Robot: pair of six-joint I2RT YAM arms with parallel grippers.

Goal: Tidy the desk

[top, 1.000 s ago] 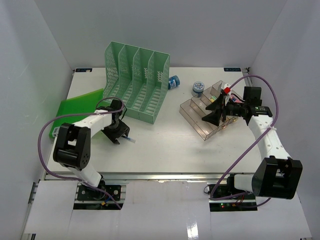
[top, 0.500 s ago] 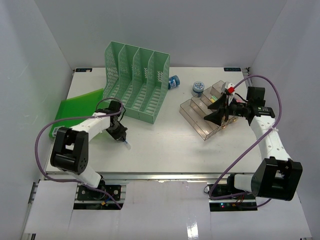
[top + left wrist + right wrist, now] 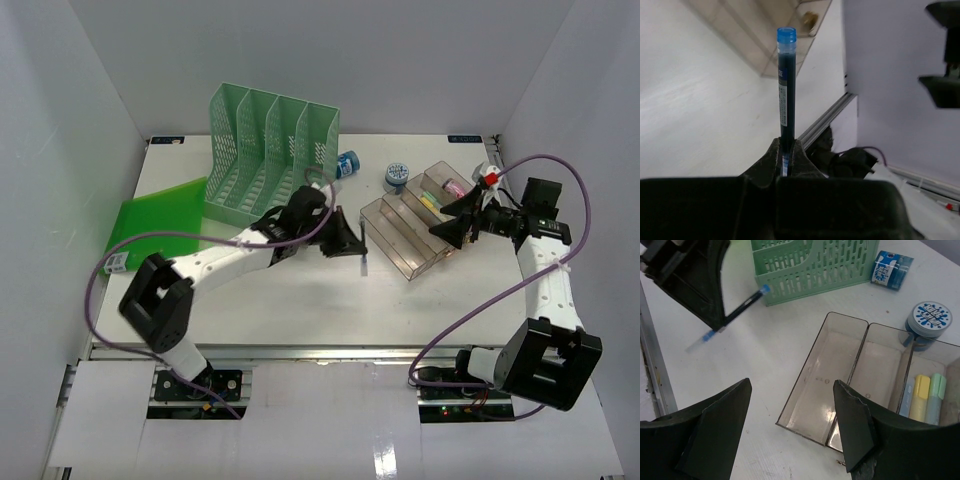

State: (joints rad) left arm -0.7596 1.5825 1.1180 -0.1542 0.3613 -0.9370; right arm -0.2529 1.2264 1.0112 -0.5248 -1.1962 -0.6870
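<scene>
On the white desk, my left gripper has reached out to the middle, just left of the clear tiered tray. It is shut on a blue capped pen, which sticks straight out past the fingertips; the right wrist view shows the same pen slanting above the tabletop. My right gripper hovers open over the tray's right side, and nothing lies between its fingers. Yellow and green highlighters lie in a back tier of the tray.
A green mesh file rack stands at the back left with a flat green folder beside it. A small blue-and-white jar on its side and a blue jar sit behind the tray. White walls enclose the desk; a metal rail runs along its front edge.
My left gripper shut on the pen near the folder and swung right with it to the desk's middle. The right gripper drew back to the right, still open.
</scene>
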